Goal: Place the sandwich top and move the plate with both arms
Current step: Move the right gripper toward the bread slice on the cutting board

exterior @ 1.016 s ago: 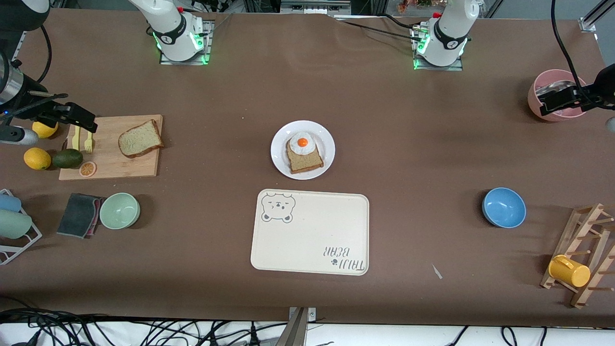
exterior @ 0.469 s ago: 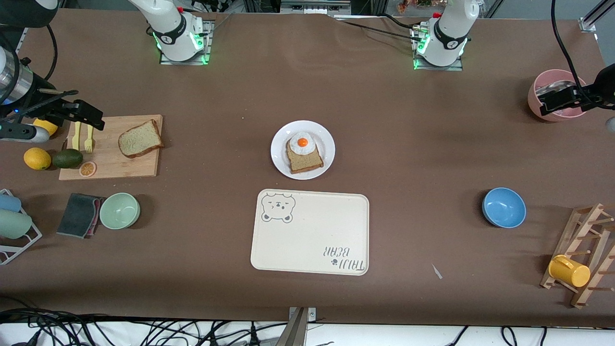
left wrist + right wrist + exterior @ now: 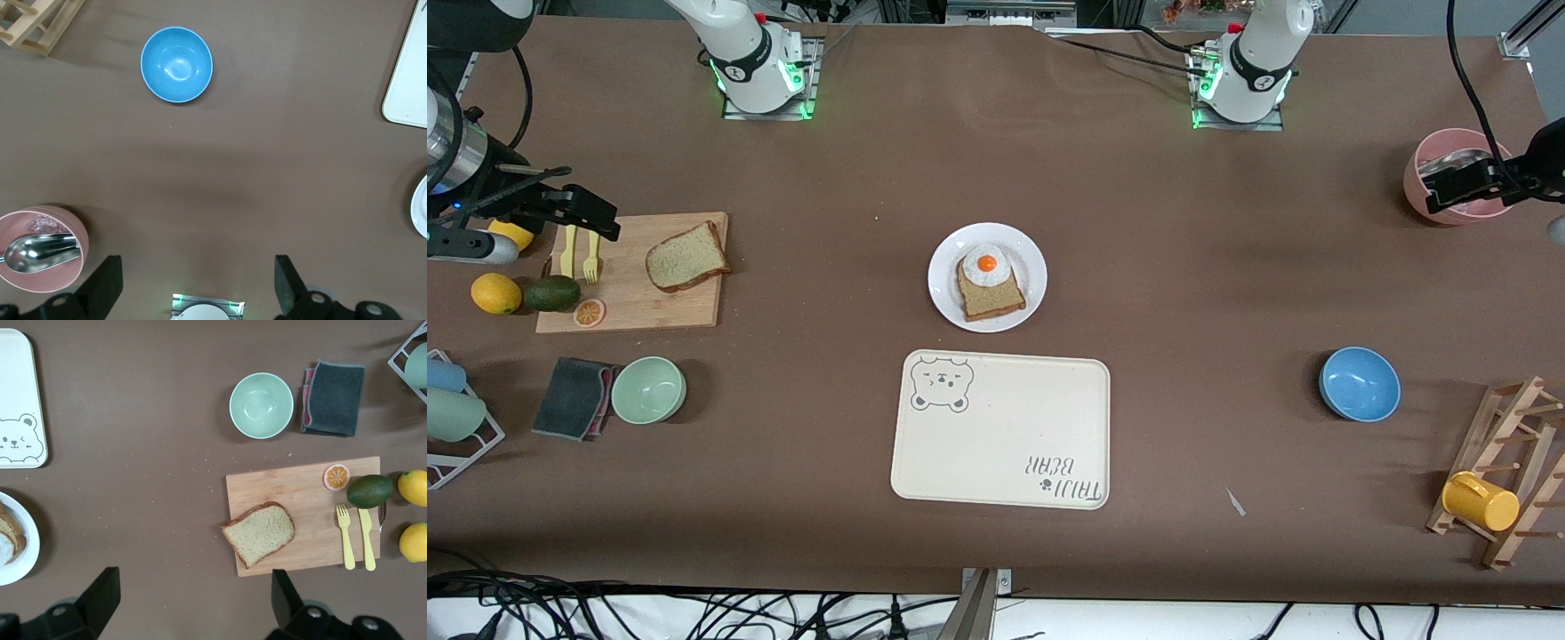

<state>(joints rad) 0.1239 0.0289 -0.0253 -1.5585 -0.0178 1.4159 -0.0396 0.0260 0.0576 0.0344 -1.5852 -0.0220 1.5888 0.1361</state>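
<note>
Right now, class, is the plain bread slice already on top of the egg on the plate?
No, the bread slice lies on the cutting board, apart from the plate.

Bright even overhead light, soft shadows beside bowls, sharp focus throughout

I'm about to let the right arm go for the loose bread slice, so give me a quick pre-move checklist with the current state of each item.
1. Right gripper open, holding nothing: ok.
2. Sandwich top lies flat and uncovered on the cutting board: ok.
3. Right gripper lined up over the slice: not ok; it is over the fork end of the board.
4. Plate holds egg-topped bread, ready for the top: ok.
5. Left gripper waits open over the pink cup, apart from the plate: ok.
</note>
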